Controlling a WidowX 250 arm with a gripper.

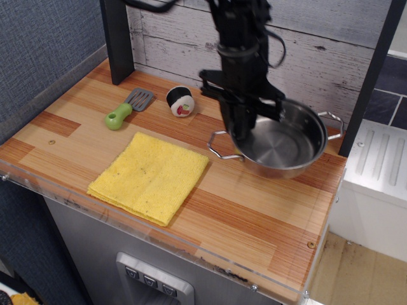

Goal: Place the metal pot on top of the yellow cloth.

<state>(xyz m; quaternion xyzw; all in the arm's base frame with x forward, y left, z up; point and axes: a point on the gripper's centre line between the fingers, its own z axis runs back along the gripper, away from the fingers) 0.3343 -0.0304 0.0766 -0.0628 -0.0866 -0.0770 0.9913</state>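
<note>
The metal pot (283, 143) is shiny, shallow and round, with a wire loop handle on each side. It hangs tilted above the right part of the wooden counter. My black gripper (242, 135) is shut on the pot's left rim and holds it up. The yellow cloth (151, 176) lies flat on the counter at the front left, to the lower left of the pot and apart from it.
A spatula with a green handle (126, 109) and a small black-and-white ball-shaped toy (180, 101) lie at the back left. A dark post (116, 39) stands at the back left corner. The counter (254, 216) has a clear front edge strip.
</note>
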